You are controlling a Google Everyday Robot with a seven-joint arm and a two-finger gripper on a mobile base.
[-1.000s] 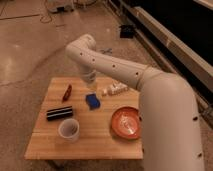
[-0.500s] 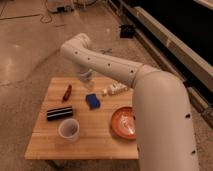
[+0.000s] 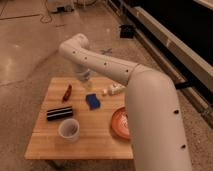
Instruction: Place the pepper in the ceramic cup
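The tool (image 3: 85,78) hangs over the far middle of the counter (image 3: 95,145); we cannot tell whether it stands apart or together. Over the last second the arm has swung slightly left, toward the pepper (image 3: 67,92), so we judge the approach to be under way. The pepper, slim, red and tapered, lies untouched at far left. The ceramic cup (image 3: 69,129), round, white and smooth, stands near left on pale wood.

On the table (image 3: 95,142), the pepper (image 3: 67,92) lies back left, a bar (image 3: 59,113) before it, the cup (image 3: 69,129) before that. A block (image 3: 92,101) sits mid-table, the bowl (image 3: 119,122) right. The gripper (image 3: 86,82) hangs over the back, right of the pepper.
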